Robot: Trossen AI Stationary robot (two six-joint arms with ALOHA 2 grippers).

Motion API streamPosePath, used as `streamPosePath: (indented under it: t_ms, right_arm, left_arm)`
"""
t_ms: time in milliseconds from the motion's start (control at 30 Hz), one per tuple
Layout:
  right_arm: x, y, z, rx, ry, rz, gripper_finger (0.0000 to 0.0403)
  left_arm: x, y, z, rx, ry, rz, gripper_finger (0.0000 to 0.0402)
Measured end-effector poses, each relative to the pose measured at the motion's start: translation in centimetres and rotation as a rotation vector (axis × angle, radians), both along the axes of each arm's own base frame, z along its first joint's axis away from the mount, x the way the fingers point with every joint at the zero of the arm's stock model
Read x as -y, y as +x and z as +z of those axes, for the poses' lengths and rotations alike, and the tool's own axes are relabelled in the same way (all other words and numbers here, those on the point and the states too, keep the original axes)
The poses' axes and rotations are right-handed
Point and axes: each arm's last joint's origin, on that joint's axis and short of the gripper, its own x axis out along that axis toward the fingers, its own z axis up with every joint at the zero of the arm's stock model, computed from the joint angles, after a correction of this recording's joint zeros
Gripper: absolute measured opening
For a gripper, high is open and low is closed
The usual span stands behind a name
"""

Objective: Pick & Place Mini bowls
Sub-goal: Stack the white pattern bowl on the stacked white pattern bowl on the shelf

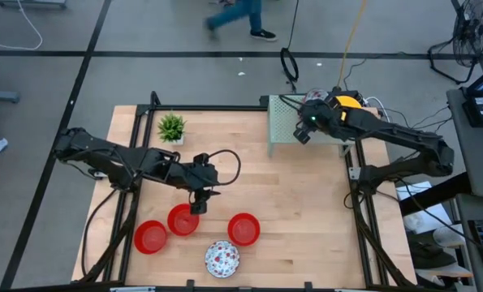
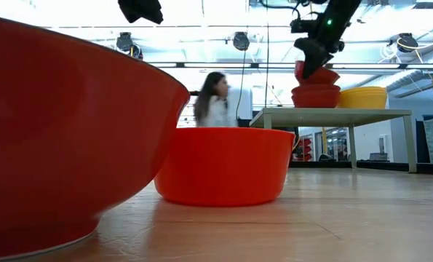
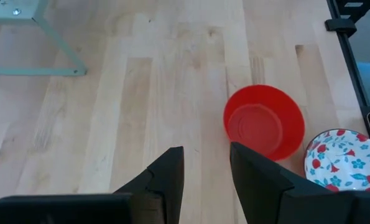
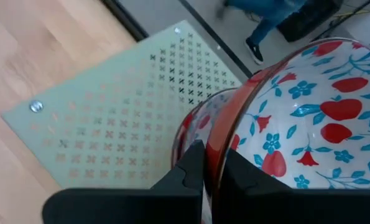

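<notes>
Red is the main colour on the pale wooden counter [image 1: 298,203]: three plain red bowls [image 1: 243,229] and one white flowered bowl [image 1: 222,258] sit in a loose row near the front edge in the high view, with a small green plant [image 1: 171,127] near the back. The left pincer [image 1: 199,204] hangs over the middle red bowl [image 1: 183,220], its fingers partly apart and holding nothing; its wrist view shows only one red bowl and part of the flowered one. The right pincer [image 4: 211,167] is closed on the rim of a flowered bowl [image 4: 309,124] at the stack on the pale green perforated shelf [image 4: 129,106]. The low view shows that stack as red bowls [image 2: 316,94] beside a yellow one [image 2: 362,97], which the high view mostly hides under the right arm; how many bowls are stacked cannot be counted. A person [image 2: 215,102] shows beyond the counter.
</notes>
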Motion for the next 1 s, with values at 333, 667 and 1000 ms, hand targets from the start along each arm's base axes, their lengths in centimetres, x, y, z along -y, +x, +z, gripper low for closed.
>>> streamPosePath:
  t_ms: [333,667,1000]
  right_arm:
    - [1.0,0.7,-1.2,-0.090,0.005,0.005,0.0012]
    - [1.0,0.5,-1.3,-0.101,0.031,0.014,0.0052]
    - [0.9,0.5,-1.3,-0.106,0.030,0.013,0.0092]
  left_arm:
    - [-0.1,0.0,0.0,-0.001,0.000,0.002,0.0131]
    - [-0.1,0.0,0.0,-0.002,-0.006,0.008,0.0131]
    - [-0.1,0.0,0.0,-0.004,-0.010,0.012,0.0131]
